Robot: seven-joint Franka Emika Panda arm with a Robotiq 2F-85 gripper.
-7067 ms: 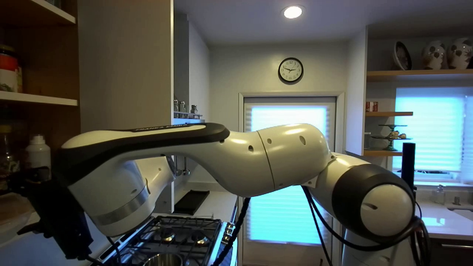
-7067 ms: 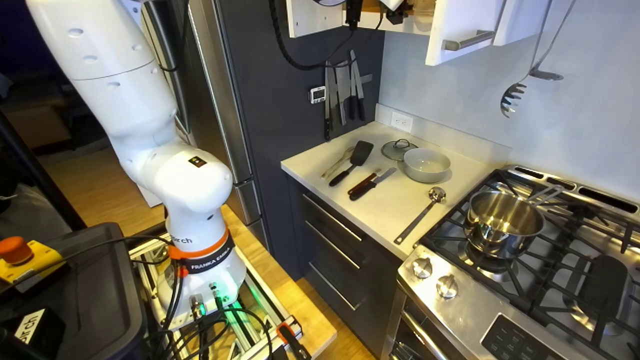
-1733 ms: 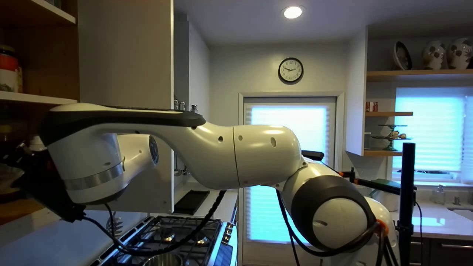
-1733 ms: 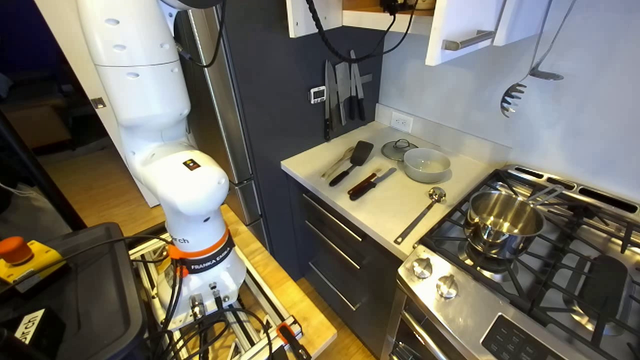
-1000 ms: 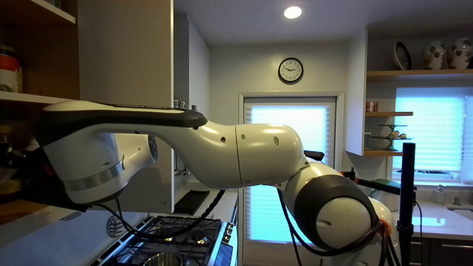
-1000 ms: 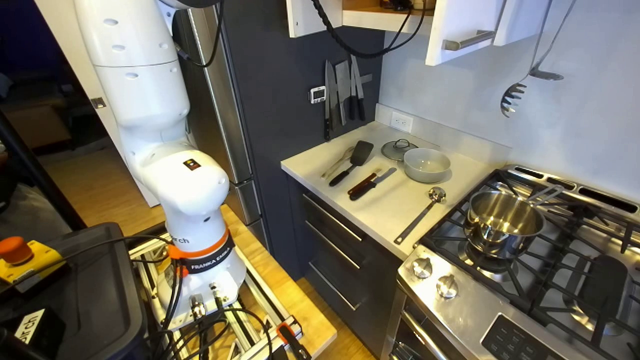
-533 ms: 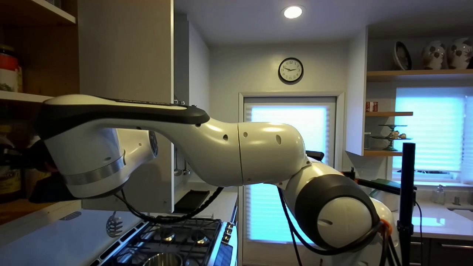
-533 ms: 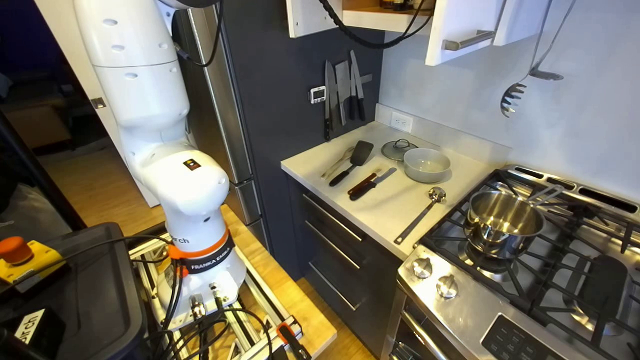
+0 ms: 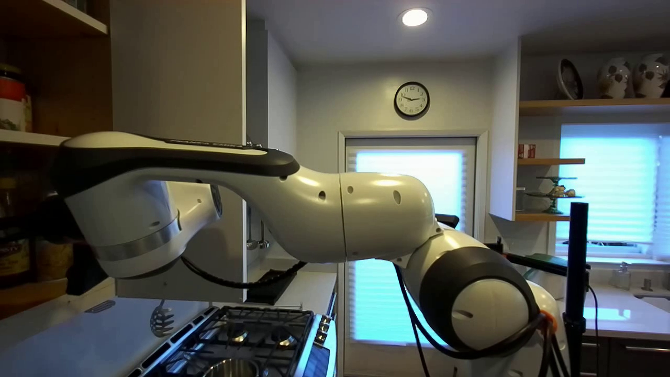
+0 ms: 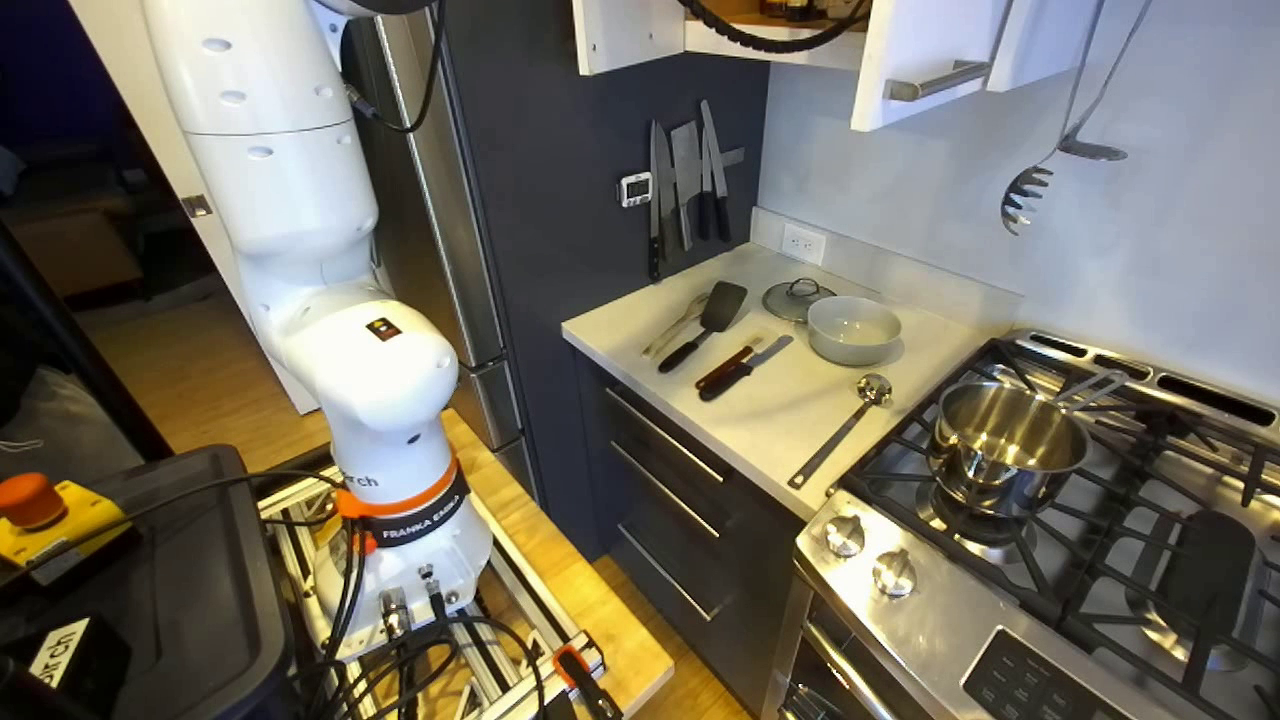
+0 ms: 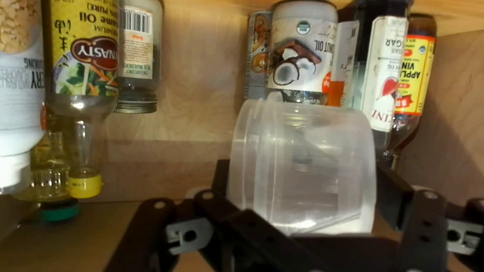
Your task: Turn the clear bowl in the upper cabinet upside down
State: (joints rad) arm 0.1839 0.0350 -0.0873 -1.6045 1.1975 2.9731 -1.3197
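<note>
Clear plastic bowl (image 11: 304,162), right of centre, hangs sideways, clamped in our hand (image 11: 302,172); the cable (image 10: 770,45) has just risen, so we judge turning underway.

In an exterior view the forearm (image 9: 314,225) runs nearly level, wrist (image 9: 128,230) angled down at left; low in the wrist view, the gripper (image 11: 307,189) holds tight, fingers (image 11: 395,202) parted.

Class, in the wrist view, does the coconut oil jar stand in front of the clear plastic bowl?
No: the clear plastic bowl is nearer the camera, covering part of the coconut oil jar.
</note>
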